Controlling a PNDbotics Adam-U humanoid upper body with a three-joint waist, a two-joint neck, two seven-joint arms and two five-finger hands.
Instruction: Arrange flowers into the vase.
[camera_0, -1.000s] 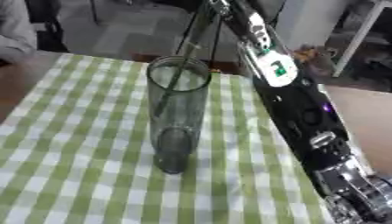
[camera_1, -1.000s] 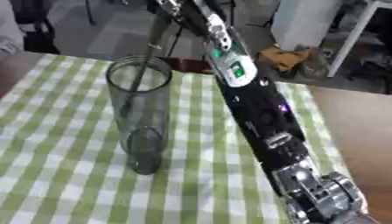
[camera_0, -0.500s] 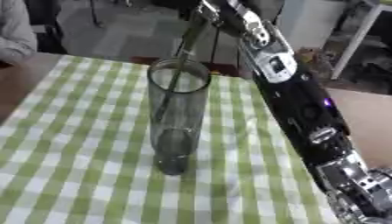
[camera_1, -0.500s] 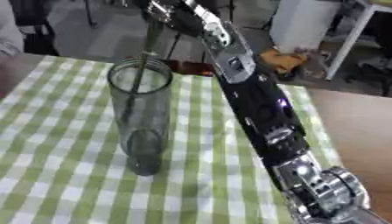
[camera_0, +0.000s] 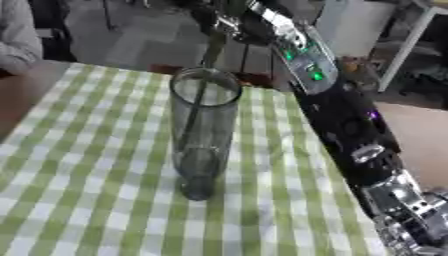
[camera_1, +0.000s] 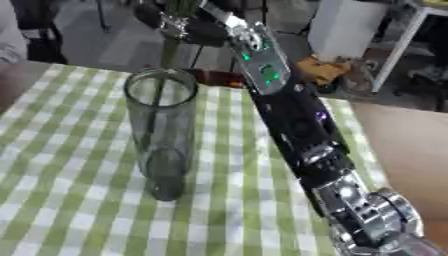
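Note:
A tall clear glass vase (camera_0: 203, 135) stands upright on the green-and-white checked cloth (camera_0: 79, 165). My right arm runs from the lower right corner up over the table's far edge. At the top of the view my right hand (camera_0: 229, 22) is shut on a thin green flower stem (camera_0: 213, 50). It is above and just behind the vase mouth. The stem slants down through the rim, and its lower part shows inside the glass (camera_0: 194, 107). The bloom is out of view above. My left hand is not visible.
The bare brown tabletop (camera_0: 420, 135) lies right of the cloth, beyond my arm. Someone's grey sleeve (camera_0: 17, 35) rests at the far left corner. Behind the table are an orange object (camera_1: 319, 70), a white cabinet (camera_1: 346, 25) and floor.
My right hand has moved left and a little lower over the vase. The stem now reaches deeper into the glass. The vase has stayed put.

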